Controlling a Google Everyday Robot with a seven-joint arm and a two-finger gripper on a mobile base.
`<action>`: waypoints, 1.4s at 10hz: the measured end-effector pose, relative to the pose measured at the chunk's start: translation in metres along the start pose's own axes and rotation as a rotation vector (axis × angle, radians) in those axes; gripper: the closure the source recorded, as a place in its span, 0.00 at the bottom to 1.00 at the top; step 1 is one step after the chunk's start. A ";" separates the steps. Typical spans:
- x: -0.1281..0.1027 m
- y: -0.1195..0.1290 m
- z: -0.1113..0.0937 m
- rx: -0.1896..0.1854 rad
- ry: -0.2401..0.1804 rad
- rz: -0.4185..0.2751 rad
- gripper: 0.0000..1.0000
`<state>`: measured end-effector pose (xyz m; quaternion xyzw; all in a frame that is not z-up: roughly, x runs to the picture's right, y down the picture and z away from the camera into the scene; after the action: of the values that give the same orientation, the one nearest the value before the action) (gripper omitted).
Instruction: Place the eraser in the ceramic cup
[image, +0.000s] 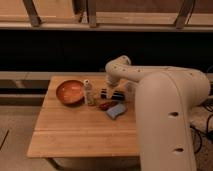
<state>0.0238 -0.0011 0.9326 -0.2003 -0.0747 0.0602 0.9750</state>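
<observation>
My gripper (110, 93) hangs low over the back middle of the wooden table (75, 132), pointing down with its jaws open. A small black bar, the eraser (116, 95), lies on the table under the gripper; I cannot tell whether the fingertips touch it. The ceramic cup (131, 88) is a small whitish round shape just right of the gripper, partly hidden under my arm.
An orange-brown bowl (70, 92) sits at the back left, with a slim pale bottle (88, 93) beside it. A flat reddish-brown object (106, 105) and a light-blue pad (116, 111) lie just in front of the gripper. My large white arm covers the table's right side.
</observation>
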 end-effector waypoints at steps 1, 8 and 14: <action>0.004 0.005 0.009 -0.015 0.006 0.026 0.20; -0.001 0.004 0.028 -0.034 -0.021 0.075 0.20; 0.003 0.010 0.061 -0.112 -0.028 0.076 0.20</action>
<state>0.0158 0.0314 0.9847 -0.2564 -0.0840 0.0959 0.9581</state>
